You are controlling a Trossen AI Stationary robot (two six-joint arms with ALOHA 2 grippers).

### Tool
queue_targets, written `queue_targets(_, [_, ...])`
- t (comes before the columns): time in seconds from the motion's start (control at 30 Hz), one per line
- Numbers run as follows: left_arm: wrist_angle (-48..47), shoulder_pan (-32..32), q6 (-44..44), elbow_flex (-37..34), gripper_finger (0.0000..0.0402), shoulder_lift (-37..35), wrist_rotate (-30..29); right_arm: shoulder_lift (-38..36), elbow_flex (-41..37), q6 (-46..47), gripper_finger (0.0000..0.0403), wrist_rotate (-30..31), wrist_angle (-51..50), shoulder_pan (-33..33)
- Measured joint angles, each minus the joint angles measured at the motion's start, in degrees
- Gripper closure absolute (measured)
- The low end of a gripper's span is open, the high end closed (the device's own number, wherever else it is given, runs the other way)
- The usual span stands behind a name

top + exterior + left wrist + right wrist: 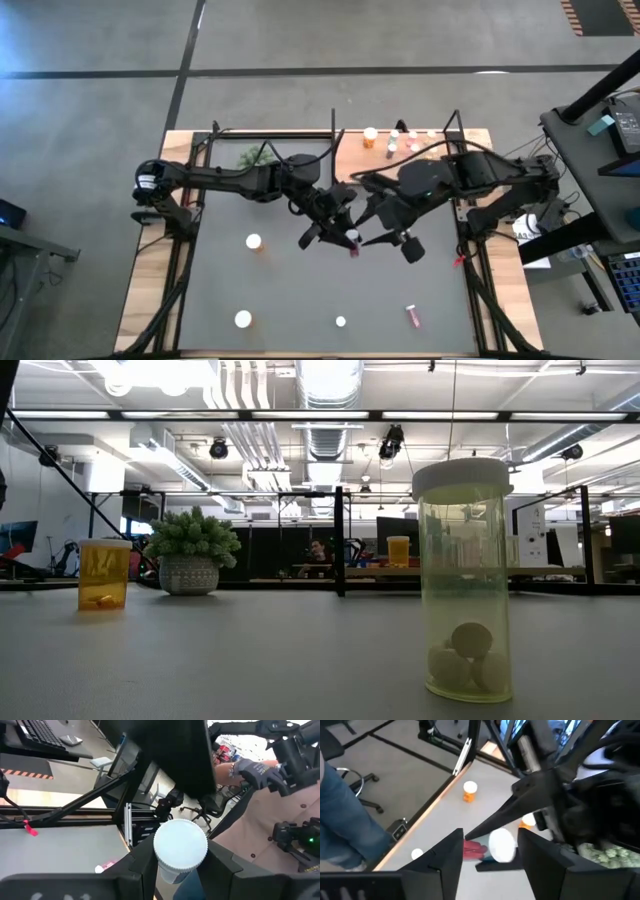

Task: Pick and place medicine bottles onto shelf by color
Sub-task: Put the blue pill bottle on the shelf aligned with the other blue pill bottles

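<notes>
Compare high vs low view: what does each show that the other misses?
High only: both arms meeting mid-table, the left gripper and right gripper around a red vial, plus a pink vial near the front. Low only: pills inside the yellow-green bottle, and the room behind with ceiling lights. Both: the orange bottle and the plant.

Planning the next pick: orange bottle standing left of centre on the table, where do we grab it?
Grip the orange bottle round its body below the white cap, coming straight down. It stands upright with bare table around it, so the jaws can straddle it. The left end effector is nearer, though it holds a red vial.
</notes>
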Motion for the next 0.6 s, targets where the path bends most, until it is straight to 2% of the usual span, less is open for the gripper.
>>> queue_targets(0.2, [0.1,0.0,-0.4,0.0,0.0299,0.0,0.0,2.6,1.1,-1.5,0.0179,0.3,-1.3,0.0])
queue_targets(0.3, [0.1,0.0,-0.5,0.0,0.0299,0.0,0.0,3.1,2.3,-4.3,0.0162,2.6,-3.3,0.0])
queue_targets(0.6, [0.2,-0.2,-0.5,0.0,0.0299,0.0,0.5,4.4,2.7,-9.7,0.0152,3.5,-5.1,0.0])
